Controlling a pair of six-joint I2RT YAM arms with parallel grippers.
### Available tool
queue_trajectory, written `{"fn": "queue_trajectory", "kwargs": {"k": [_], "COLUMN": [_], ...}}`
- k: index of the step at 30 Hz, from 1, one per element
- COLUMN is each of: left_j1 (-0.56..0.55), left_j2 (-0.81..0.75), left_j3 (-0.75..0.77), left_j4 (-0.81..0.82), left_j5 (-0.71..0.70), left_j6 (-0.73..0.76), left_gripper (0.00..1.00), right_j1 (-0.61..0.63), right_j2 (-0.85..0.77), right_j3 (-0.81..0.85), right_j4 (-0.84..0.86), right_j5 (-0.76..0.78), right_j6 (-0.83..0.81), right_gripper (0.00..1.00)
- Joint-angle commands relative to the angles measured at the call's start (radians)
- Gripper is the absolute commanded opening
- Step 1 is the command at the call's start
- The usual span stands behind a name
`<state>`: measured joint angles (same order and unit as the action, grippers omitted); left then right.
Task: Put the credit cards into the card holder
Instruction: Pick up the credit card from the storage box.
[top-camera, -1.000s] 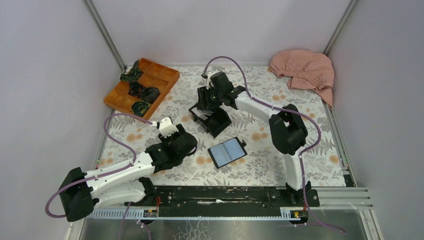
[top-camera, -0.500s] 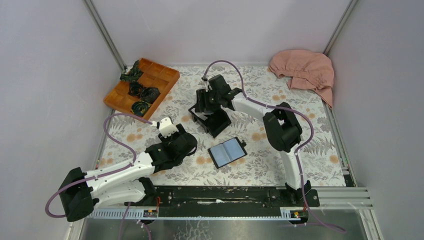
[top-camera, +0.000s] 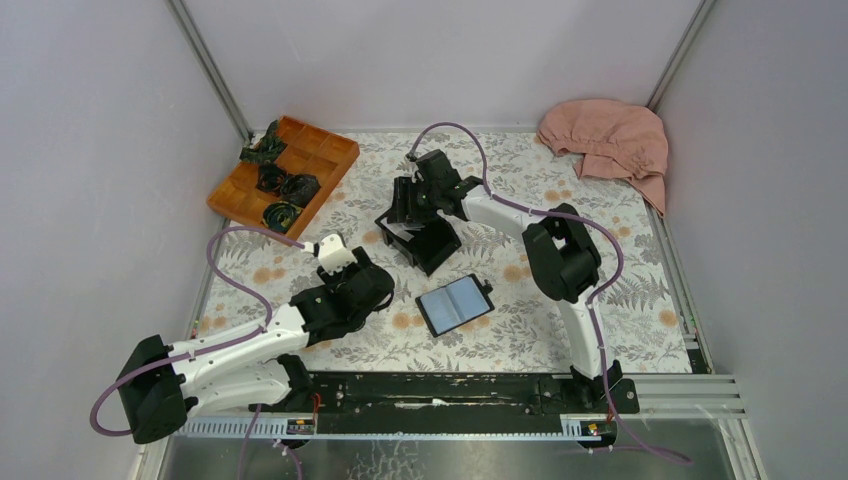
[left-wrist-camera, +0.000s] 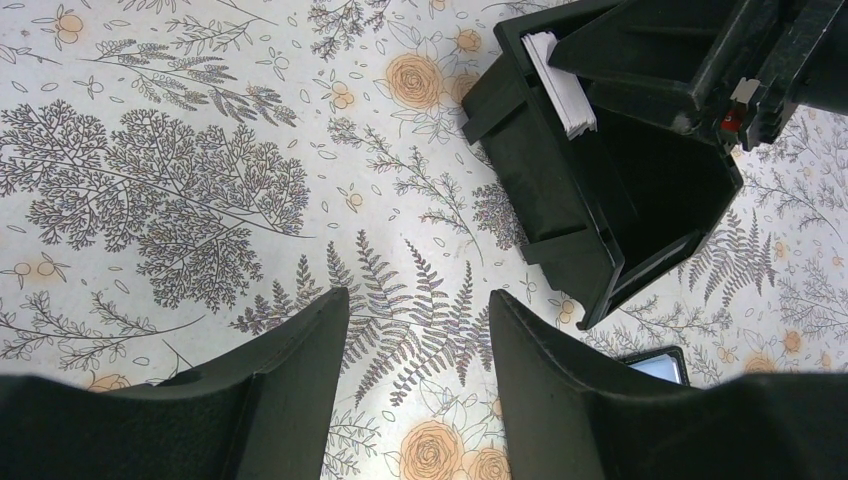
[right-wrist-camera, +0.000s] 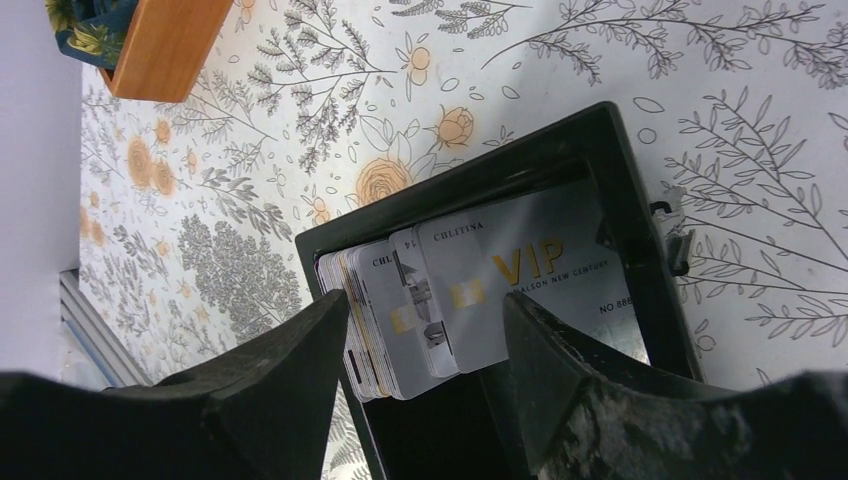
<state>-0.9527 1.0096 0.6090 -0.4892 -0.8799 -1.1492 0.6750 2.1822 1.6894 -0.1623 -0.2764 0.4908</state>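
Several credit cards (right-wrist-camera: 480, 290) in the black box (right-wrist-camera: 455, 182), card holder (top-camera: 455, 305) open nearby.

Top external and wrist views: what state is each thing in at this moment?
card holder: lying open on the table.
credit cards: fanned out inside the black box.
left claw: open, empty, over the tablecloth.
right claw: open, above the cards.
wooden tray: holding dark bundles.
pink cloth: crumpled.
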Motion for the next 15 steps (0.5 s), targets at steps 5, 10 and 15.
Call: {"fn": "queue_trajectory", "kwargs": {"k": [5,10,15], "left_j1": [0.008,0.009,0.009], "left_j2": [-0.008,-0.011,-0.011], "left_j3": [-0.005,-0.004,-0.002], "left_j4": [0.038,0.038,0.039], "left_j5": [-0.044,-0.043,-0.044], "left_j6": [0.012,0.016,0.017], "left_gripper": [0.61,0.61,0.61], "right_j1": [0.002,0.002,0.003], "right_j2": [-0.006,-0.037,-0.064], "right_j3": [-0.006,-0.018,-0.035], "right_j4": [0.059,0.069,0.087], "right_j5": [-0.099,-0.112,-0.129], "right_j6": [0.083,0.099,0.114], "right_gripper": [0.59,0.57,0.53]}}
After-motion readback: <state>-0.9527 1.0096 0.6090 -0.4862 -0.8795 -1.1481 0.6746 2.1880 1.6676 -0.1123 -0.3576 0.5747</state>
